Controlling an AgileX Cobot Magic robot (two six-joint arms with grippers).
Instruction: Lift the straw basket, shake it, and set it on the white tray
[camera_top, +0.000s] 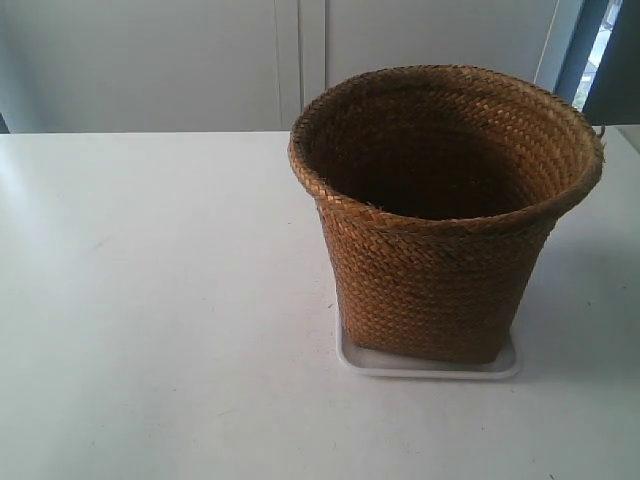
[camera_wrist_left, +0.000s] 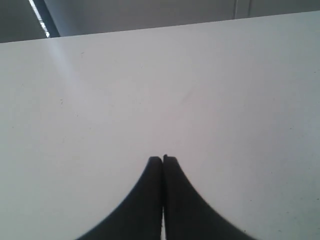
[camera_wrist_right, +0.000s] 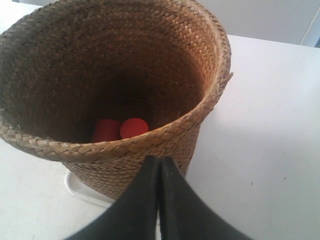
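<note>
- The straw basket (camera_top: 440, 270) stands upright on the white tray (camera_top: 430, 368), toward the right side of the counter (camera_top: 150, 300) in the exterior view. Its squarish base covers most of the tray, so only a thin white lip shows along the front and at the corners.
- The basket looks level and settled, with no tilt.
- The right wrist view looks down into the basket. Two small red pieces (camera_wrist_right: 133, 127) lie on its dark bottom, and what they are cannot be told.
- The right end effector (camera_wrist_right: 159, 160) has its fingers pressed together and pinches nothing. It hangs just outside the braided rim and seems clear of the weave, though its tips overlap the rim in that view.
- The left end effector (camera_wrist_left: 163, 159) is also pressed together and empty. It hangs over bare counter, with neither the basket nor the tray in its view.
- Neither arm shows in the exterior view.
- Judging by how things lie, the placing step is met: the basket is on the tray and nothing grips it.
- Whether the lift and shake are done cannot be read here. If they are, nothing seems left except for the arms to draw clear.
</note>
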